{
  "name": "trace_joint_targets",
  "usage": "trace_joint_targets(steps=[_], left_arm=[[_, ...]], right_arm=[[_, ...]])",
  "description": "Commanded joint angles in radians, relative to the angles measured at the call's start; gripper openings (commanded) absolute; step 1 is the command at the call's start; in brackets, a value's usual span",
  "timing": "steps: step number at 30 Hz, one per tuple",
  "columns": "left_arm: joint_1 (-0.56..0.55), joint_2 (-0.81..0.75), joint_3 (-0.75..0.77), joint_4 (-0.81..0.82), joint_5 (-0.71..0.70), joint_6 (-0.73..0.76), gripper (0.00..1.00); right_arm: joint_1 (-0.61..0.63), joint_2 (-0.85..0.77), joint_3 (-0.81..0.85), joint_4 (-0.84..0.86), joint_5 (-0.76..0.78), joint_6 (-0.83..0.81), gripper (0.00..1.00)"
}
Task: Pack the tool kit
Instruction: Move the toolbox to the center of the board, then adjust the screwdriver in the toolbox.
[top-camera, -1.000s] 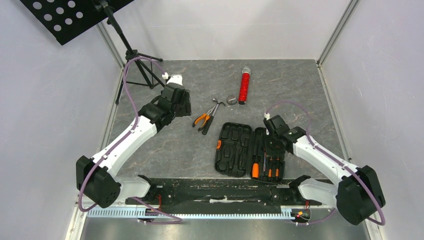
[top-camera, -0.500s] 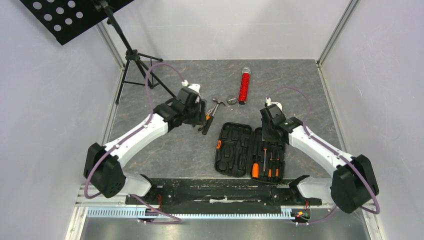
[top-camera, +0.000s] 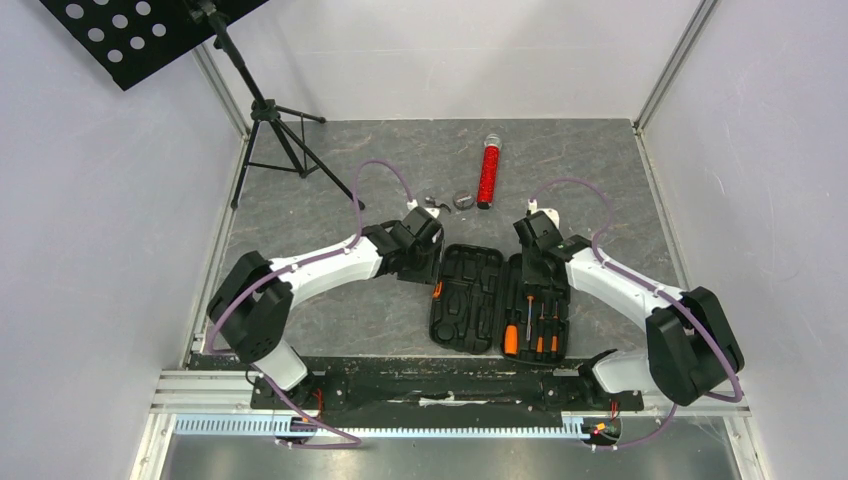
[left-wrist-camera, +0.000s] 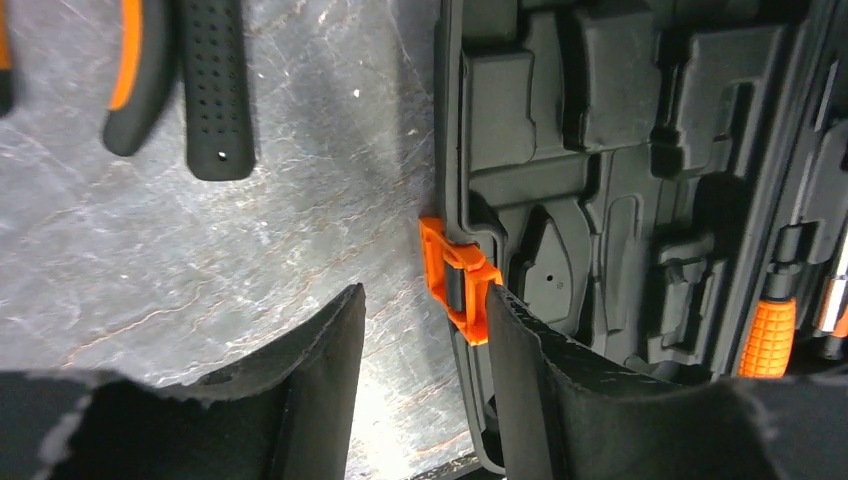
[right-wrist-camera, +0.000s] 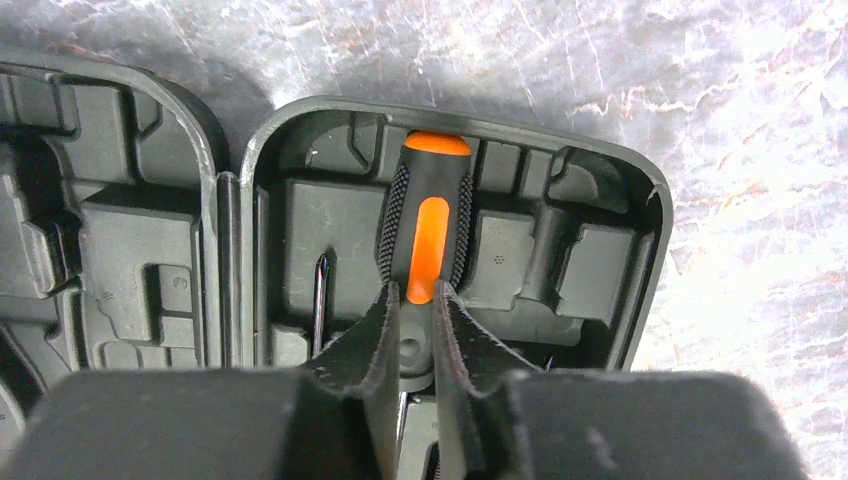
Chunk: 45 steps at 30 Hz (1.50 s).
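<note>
The black tool case (top-camera: 470, 300) lies open, several orange-handled screwdrivers (top-camera: 530, 335) in its right half. My left gripper (top-camera: 428, 262) is open at the case's left edge; in the left wrist view (left-wrist-camera: 423, 300) its right finger stands over the rim beside the orange latch (left-wrist-camera: 458, 278). Pliers handles (left-wrist-camera: 130, 60) and the hammer handle (left-wrist-camera: 215, 90) lie on the floor ahead of it. My right gripper (right-wrist-camera: 417, 300) is shut on the neck of an orange-and-black screwdriver (right-wrist-camera: 428, 210) lying in a slot at the far end of the right half.
A red tube (top-camera: 489, 172) and a small grey object (top-camera: 463, 198) lie behind the case. The hammer head (top-camera: 435, 203) shows beyond my left arm. A black tripod (top-camera: 270, 120) stands at the back left. Walls close in both sides.
My left arm has swung right, from beside the pliers to the case's left edge. My right gripper has moved from mid-case to the far end of the right half.
</note>
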<state>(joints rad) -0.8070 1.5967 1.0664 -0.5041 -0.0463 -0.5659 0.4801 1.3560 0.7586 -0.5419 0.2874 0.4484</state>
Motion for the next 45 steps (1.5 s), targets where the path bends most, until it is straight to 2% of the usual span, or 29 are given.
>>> trace_joint_targets(steps=[1, 4, 11, 17, 23, 26, 29, 34, 38, 42, 45], left_arm=[[-0.009, 0.042, -0.026, 0.091, 0.037, -0.096, 0.52], [-0.009, 0.066, -0.045, 0.125, 0.031, -0.122, 0.48], [-0.008, 0.128, -0.035, 0.155, 0.027, -0.151, 0.44], [-0.009, 0.076, -0.044, 0.150, 0.000, -0.155, 0.45], [-0.008, -0.021, -0.007, 0.100, -0.057, -0.119, 0.56], [0.009, -0.079, 0.038, 0.061, -0.086, -0.074, 0.61], [0.061, -0.146, 0.083, 0.017, -0.089, -0.032, 0.62], [0.171, -0.262, 0.157, -0.064, -0.114, 0.069, 0.62], [0.223, -0.338, 0.169, -0.086, -0.268, 0.168, 0.63], [0.241, -0.373, 0.107, -0.044, -0.449, 0.247, 0.63], [0.252, -0.383, 0.055, -0.006, -0.497, 0.264, 0.63]], right_arm=[[-0.016, 0.045, -0.055, 0.134, 0.012, -0.001, 0.10], [-0.029, 0.058, -0.065, 0.211, 0.013, -0.028, 0.04], [-0.094, 0.110, -0.029, 0.331, -0.068, -0.115, 0.03], [-0.093, 0.049, 0.092, 0.127, -0.109, -0.167, 0.15], [-0.094, -0.024, 0.096, -0.055, -0.106, -0.225, 0.20], [-0.098, -0.038, 0.067, -0.101, -0.111, -0.239, 0.12], [-0.101, -0.043, 0.037, -0.110, -0.129, -0.246, 0.04], [-0.102, -0.034, 0.032, -0.098, -0.168, -0.256, 0.00], [-0.103, -0.023, 0.048, -0.095, -0.196, -0.257, 0.00], [-0.103, -0.016, 0.054, -0.093, -0.200, -0.253, 0.00], [-0.106, -0.007, 0.048, -0.092, -0.195, -0.253, 0.00]])
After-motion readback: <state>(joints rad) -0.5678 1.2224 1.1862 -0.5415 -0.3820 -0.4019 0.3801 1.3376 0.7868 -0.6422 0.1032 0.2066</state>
